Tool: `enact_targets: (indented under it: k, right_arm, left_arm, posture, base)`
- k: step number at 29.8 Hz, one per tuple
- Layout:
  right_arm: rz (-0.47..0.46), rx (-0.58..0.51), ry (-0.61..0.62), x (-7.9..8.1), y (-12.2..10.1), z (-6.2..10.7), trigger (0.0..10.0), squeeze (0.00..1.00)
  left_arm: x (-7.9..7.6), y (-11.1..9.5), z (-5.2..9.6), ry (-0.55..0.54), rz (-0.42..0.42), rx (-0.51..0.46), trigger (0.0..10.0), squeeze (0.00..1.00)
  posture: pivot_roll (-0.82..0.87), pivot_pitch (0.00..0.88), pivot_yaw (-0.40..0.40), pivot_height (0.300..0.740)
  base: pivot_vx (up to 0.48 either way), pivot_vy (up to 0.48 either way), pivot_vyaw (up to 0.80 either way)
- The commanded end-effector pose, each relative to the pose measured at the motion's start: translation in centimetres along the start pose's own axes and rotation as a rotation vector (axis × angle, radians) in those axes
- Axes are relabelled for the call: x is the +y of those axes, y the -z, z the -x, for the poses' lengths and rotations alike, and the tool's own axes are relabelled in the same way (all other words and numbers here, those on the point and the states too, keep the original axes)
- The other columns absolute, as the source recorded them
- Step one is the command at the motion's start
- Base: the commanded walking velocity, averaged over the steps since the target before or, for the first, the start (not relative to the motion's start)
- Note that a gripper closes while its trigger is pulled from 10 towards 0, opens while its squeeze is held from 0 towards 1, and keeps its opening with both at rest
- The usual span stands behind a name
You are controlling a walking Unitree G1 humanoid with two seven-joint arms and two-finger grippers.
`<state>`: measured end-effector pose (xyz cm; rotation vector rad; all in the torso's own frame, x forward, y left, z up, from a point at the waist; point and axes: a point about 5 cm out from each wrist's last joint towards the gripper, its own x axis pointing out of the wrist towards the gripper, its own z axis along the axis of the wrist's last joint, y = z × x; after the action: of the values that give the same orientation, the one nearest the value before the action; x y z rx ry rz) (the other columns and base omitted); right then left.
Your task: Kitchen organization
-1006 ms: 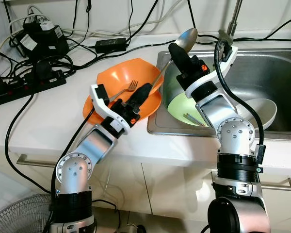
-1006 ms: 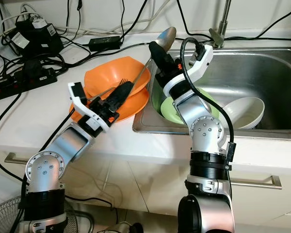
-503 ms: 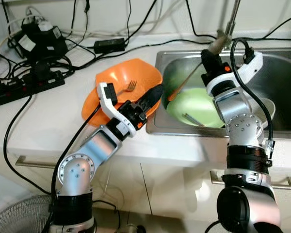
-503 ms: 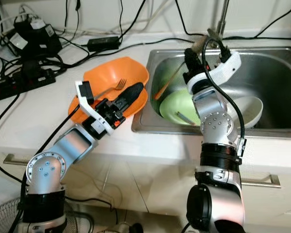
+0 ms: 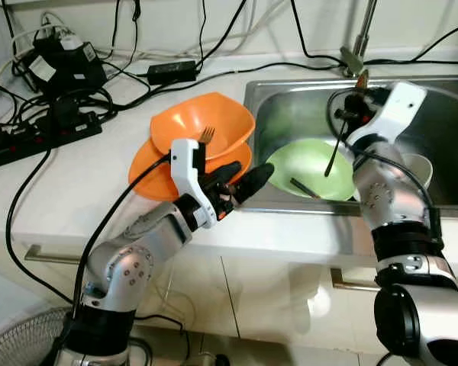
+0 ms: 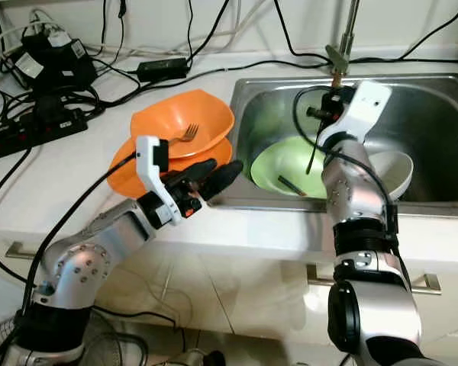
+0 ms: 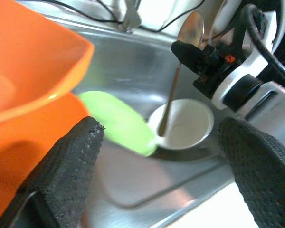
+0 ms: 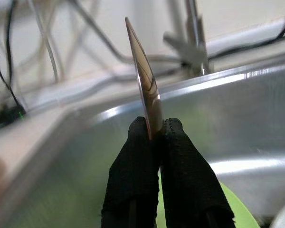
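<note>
The right gripper (image 6: 326, 107) has swung farther right over the sink (image 5: 435, 99), its jaws pinched on a spoon (image 7: 173, 90) whose handle hangs below them toward the white bowl (image 7: 186, 128). The left gripper (image 5: 243, 183), jaws spread and empty, has pulled back off the bowls to the sink's edge. The spoon looks close to being dropped off.

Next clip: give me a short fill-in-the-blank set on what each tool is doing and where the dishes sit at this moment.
1. The right tool is shut on a ____, held over the sink.
2. The left tool is ____, holding nothing.
3. The fork lies in the upper ____ bowl on the counter.
4. The plate in the sink is ____ in colour.

Missing words: spoon; open; orange; green
</note>
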<state>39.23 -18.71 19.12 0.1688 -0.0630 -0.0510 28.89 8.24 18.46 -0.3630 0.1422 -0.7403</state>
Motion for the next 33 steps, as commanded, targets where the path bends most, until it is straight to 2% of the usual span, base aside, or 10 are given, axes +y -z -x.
enact_targets:
  k: [1, 2, 3, 4, 6, 15, 16, 17, 18, 33]
  right_arm:
    - [0.05, -0.012, -0.013, 0.5, -0.2, -0.2, 10.0, 0.0]
    - [0.164, 0.039, -0.045, 1.1, 1.1, -0.2, 10.0, 0.0]
    - [0.226, 0.069, -0.065, 1.4, 1.8, -0.2, 10.0, 0.0]
    - [0.226, 0.069, -0.065, 1.4, 1.8, -0.2, 10.0, 0.0]
    - [0.295, 0.119, -0.125, 2.3, 3.2, 0.0, 10.0, 0.0]
    - [0.392, 0.148, -0.251, 3.9, 4.5, 0.3, 10.0, 0.0]
    - [0.389, 0.156, -0.262, 4.0, 4.7, 0.3, 10.0, 0.27]
    - [0.384, 0.161, -0.272, 4.1, 4.8, 0.4, 10.0, 0.27]
    - [0.379, 0.166, -0.282, 4.2, 4.9, 0.4, 10.0, 1.0]
    - [0.309, 0.165, -0.33, 5.0, 5.0, 0.5, 10.0, 1.0]
  left_arm:
    - [0.3, 0.2, 0.1, -0.013, -0.037, 0.013, 10.0, 1.0]
    - [0.2, 0.6, 0.2, -0.015, -0.081, 0.035, 10.0, 1.0]
    - [0.2, 0.8, 0.2, -0.017, -0.105, 0.044, 10.0, 1.0]
    - [0.2, 0.8, 0.2, -0.017, -0.105, 0.044, 10.0, 1.0]
    - [0.5, 1.5, 0.4, -0.034, -0.175, 0.071, 10.0, 1.0]
    - [0.3, 2.5, 0.3, -0.011, -0.225, 0.102, 10.0, 1.0]
    - [0.2, 2.6, 0.2, -0.004, -0.233, 0.105, 10.0, 1.0]
    - [0.1, 2.6, 0.2, 0.001, -0.238, 0.107, 10.0, 1.0]
    - [0.0, 2.7, 0.2, 0.007, -0.24, 0.109, 10.0, 1.0]
    - [0.2, 3.0, 0.2, 0.005, -0.252, 0.119, 10.0, 1.0]
  posture:
    - [-0.02, 0.042, 0.147, 0.74]
    - [-0.02, 0.044, 0.147, 0.74]
    - [-0.02, 0.047, 0.147, 0.74]
    - [-0.02, 0.047, 0.147, 0.74]
    - [-0.01, 0.048, 0.147, 0.74]
    - [-0.02, 0.052, 0.146, 0.74]
    - [-0.02, 0.053, 0.146, 0.74]
    - [-0.02, 0.053, 0.146, 0.74]
    - [-0.03, 0.054, 0.147, 0.74]
    - [-0.03, 0.06, 0.142, 0.74]
  base:
    - [0.0, 0.0, 0.0]
    - [0.0, 0.0, 0.0]
    - [0.0, 0.0, 0.0]
    - [0.0, 0.0, 0.0]
    - [0.0, 0.0, 0.0]
    - [0.0, 0.0, 0.0]
    - [0.0, 0.0, 0.0]
    - [0.0, 0.0, 0.0]
    - [0.0, 0.0, 0.0]
    - [0.0, 0.0, 0.0]
